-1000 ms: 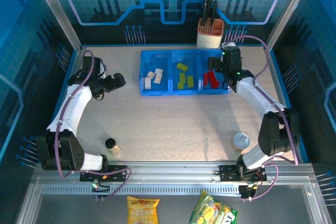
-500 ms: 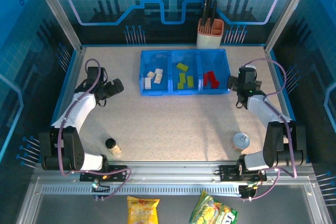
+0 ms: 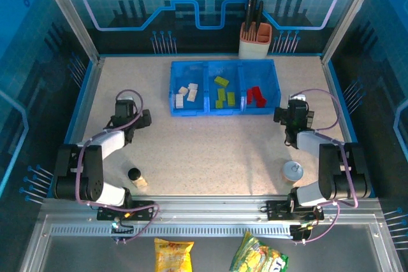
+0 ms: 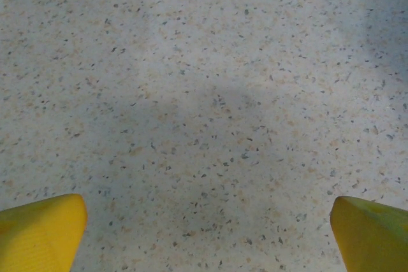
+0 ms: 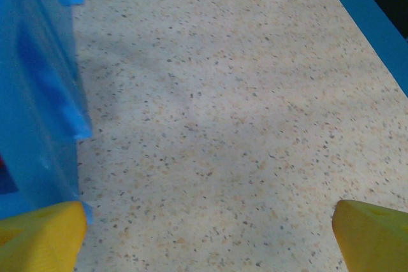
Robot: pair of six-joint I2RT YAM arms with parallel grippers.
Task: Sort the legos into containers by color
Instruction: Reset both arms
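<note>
1. Sorting looks all but complete. The blue tray (image 3: 224, 112) sits at the far centre of the table (image 3: 210, 148), with the cream bricks (image 3: 187, 93) in its left compartment, the green bricks (image 3: 223, 93) in the middle one and the red bricks (image 3: 256, 95) in the right one. No colours are mixed.
2. Left gripper (image 3: 137, 119): low over bare table, well apart from the tray. Its wrist view shows the yellow fingertips (image 4: 38, 234) spread wide with nothing between them.
3. Right gripper (image 3: 292, 111): just beside the tray's right end, outside it. Its jaws likewise stand apart and carry nothing.
4. Outstanding item: none; the small pale shape near the left arm's base is the body of a black-capped bottle. It is not a brick.
5. Judgement: the step in hand is a pause between picks, or the finish.
</note>
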